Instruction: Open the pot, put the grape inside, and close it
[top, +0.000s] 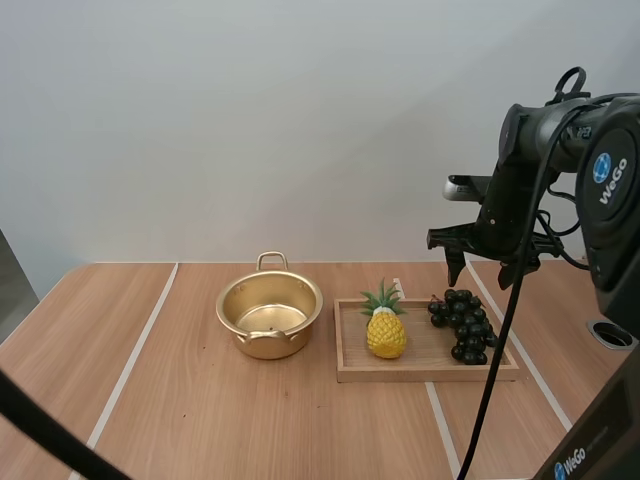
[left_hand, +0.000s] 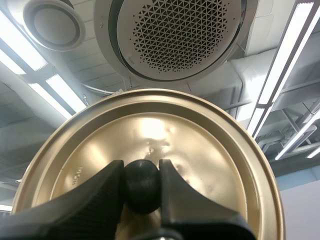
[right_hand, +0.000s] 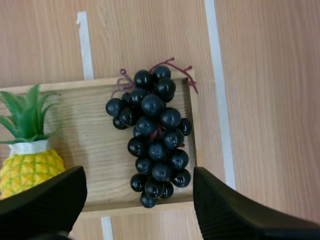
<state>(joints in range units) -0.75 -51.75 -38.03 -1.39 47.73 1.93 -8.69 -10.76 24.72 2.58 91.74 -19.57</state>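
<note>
Lid off, grapes (right_hand: 152, 135) on the tray, right gripper (top: 480, 278) above them.
Left gripper (left_hand: 141, 167): 2 fingers clamped on the black knob (left_hand: 142, 190) of the gold lid (left_hand: 150, 125), lid lifted off. Right gripper: fingers spread wide, holding nothing, hanging over the grape bunch, not touching it. Grapes lie at the right end of the wooden tray (top: 420, 373), pineapple (top: 386, 331) at its left end. Gold pot (top: 270, 345) stands uncovered on the table (top: 200, 420), just left of the tray.
</note>
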